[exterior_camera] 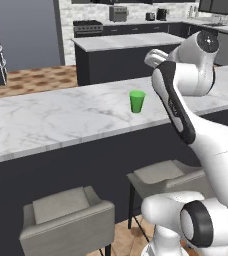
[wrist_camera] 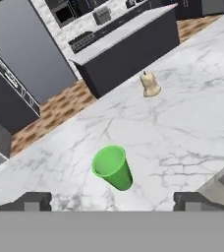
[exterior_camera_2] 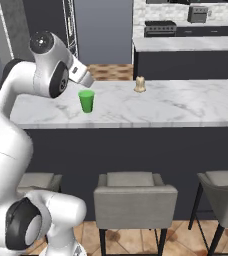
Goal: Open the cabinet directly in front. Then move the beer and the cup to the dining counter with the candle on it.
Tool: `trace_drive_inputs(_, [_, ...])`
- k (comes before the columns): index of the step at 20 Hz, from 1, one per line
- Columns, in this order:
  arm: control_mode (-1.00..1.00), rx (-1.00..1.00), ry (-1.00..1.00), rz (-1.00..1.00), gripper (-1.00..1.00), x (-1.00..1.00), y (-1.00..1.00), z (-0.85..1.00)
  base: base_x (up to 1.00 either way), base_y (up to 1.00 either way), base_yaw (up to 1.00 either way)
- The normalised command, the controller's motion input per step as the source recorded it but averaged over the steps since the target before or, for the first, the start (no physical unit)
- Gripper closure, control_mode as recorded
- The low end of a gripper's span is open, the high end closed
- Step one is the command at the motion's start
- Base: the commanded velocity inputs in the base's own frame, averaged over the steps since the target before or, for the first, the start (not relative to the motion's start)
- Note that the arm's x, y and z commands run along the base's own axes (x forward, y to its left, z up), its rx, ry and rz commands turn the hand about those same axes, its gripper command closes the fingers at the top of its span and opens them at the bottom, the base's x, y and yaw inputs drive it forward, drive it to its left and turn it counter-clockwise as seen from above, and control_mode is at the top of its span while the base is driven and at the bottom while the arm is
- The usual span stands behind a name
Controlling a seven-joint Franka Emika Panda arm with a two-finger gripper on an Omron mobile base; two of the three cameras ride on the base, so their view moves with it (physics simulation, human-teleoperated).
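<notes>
The cup (wrist_camera: 113, 167) stands upright on the marble tabletop (wrist_camera: 192, 123), near its front edge, and nothing touches it. The pincer (wrist_camera: 112, 201) hangs just above and on the near side of it, with its two tips wide apart and empty, so I judge that the cup is already put down here and let go. In the left base view the arm rises at the right, in front of the stools (exterior_camera: 66, 220), and leans over the tabletop edge. Farther along the tabletop, well apart from the cup, sits the candle (wrist_camera: 150, 84), which marks this as the right place for the delivery. Behind it are the shorter island (exterior_camera: 123, 42) and the stove (exterior_camera: 88, 26) at the wall. No label or writing can be read on anything.
</notes>
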Motion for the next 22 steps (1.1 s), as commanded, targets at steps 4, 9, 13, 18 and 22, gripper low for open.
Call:
trace_drive_inputs(4, [-1.00,-0.02,-0.37,0.00,-1.00,-0.59,0.00,0.10,0.00,0.00,0.00])
trace_drive_inputs(9, [1.00,0.00,0.00,0.00,-1.00,-0.25,0.05,-0.04,-0.20,0.00,0.00])
trace_drive_inputs(13, [1.00,0.00,0.00,0.00,-1.00,0.00,0.00,0.00,-1.00,-0.02,-0.03])
trace_drive_inputs(18, [1.00,0.00,0.00,0.00,-1.00,0.00,0.00,0.00,-0.95,-0.56,-0.14])
trace_drive_inputs(22, [1.00,0.00,0.00,0.00,-1.00,0.00,0.00,0.00,-0.27,-1.00,-0.18])
